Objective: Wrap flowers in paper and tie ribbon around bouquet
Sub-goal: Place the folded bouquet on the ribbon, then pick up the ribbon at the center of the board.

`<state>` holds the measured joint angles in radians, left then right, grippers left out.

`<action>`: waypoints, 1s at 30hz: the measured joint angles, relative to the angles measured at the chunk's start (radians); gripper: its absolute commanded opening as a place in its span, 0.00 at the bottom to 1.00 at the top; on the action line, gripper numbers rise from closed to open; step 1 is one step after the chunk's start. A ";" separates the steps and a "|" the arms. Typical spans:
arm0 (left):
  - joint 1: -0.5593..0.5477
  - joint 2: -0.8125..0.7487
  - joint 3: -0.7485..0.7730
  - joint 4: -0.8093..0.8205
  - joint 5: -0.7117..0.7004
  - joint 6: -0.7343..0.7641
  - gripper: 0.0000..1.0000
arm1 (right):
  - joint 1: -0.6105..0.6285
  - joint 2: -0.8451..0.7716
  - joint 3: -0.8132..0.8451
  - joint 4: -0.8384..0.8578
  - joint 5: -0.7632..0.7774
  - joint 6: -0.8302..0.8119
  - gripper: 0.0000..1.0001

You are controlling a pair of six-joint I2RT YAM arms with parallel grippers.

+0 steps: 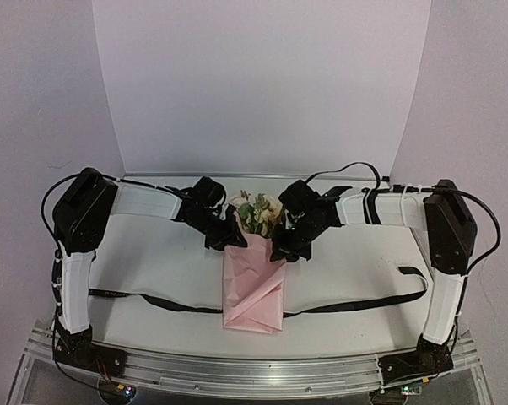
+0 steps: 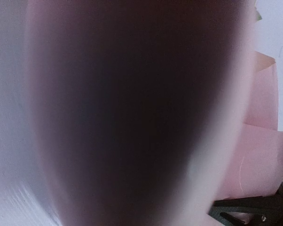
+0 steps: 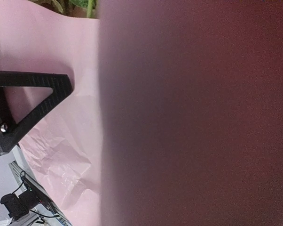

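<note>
Right pincer (image 1: 281,251) clenched on the upper right edge of the thin light pink wrapping paper (image 1: 252,295). In the right wrist view one black triangular finger (image 3: 28,106) lies flat against the creased sheet (image 3: 61,56), and a fold close to the lens hides the other. The left pincer (image 1: 223,239) sits at the paper's upper left edge. Its wrist view is almost wholly covered by blurred pink paper (image 2: 261,155), so it cannot be told whether it grips or is released.

The paper forms a folded cone at the middle of the white surface (image 1: 355,253), its open mouth toward the far side. The small bunch of pale pink and cream flowers with green leaves (image 1: 258,213) rises out of that mouth between the two pincers. Green leaves (image 3: 75,4) show at the top edge of the right wrist view.

The long narrow black ribbon (image 1: 153,301) lies flat across the surface. It passes under the lower part of the cone, and its ends reach out to left and right, the right end curling in a loop.

A plain white backdrop panel (image 1: 254,84) stands behind, and a grey metal rail (image 1: 254,371) runs along the near edge.
</note>
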<state>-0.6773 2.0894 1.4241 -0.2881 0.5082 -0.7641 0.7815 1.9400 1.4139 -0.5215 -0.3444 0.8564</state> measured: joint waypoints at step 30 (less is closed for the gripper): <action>0.151 -0.716 -0.557 -0.103 -0.474 -0.190 0.86 | -0.097 -0.563 -0.562 -0.105 0.396 0.180 0.98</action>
<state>-0.5263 1.3739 0.8672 -0.3910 0.0343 -0.9537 0.6848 1.3773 0.8515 -0.6268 0.0516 1.0367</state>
